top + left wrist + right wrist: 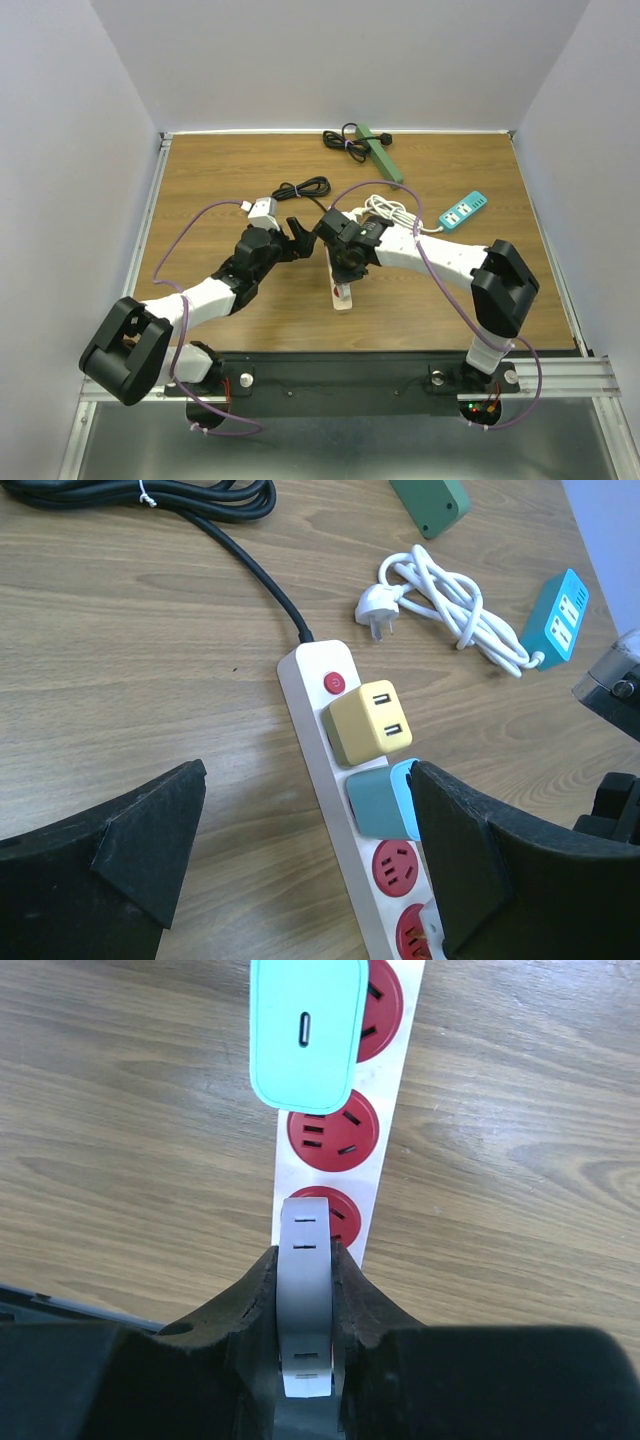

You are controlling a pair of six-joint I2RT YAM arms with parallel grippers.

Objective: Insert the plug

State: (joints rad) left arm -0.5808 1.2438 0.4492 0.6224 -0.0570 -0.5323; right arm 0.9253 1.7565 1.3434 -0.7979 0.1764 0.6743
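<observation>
A white power strip (312, 742) with red sockets lies on the wooden table; it also shows in the right wrist view (398, 1080) and the top view (342, 296). A yellow adapter (368, 721) and a teal adapter (381, 802) sit plugged into it. My right gripper (306, 1260) is shut on a white plug (304, 1300) and holds it over the strip's last red socket (342, 1222). My left gripper (305, 855) is open and empty, its jaws in the air to the left of the strip, the right finger (470, 840) clear of the teal adapter.
A coiled black cable (150, 495) runs from the strip's end. A white cord with plug (440, 600), a teal power strip (561, 610) and a green object (430, 502) lie at the far side. The right arm (615, 740) is close at the right.
</observation>
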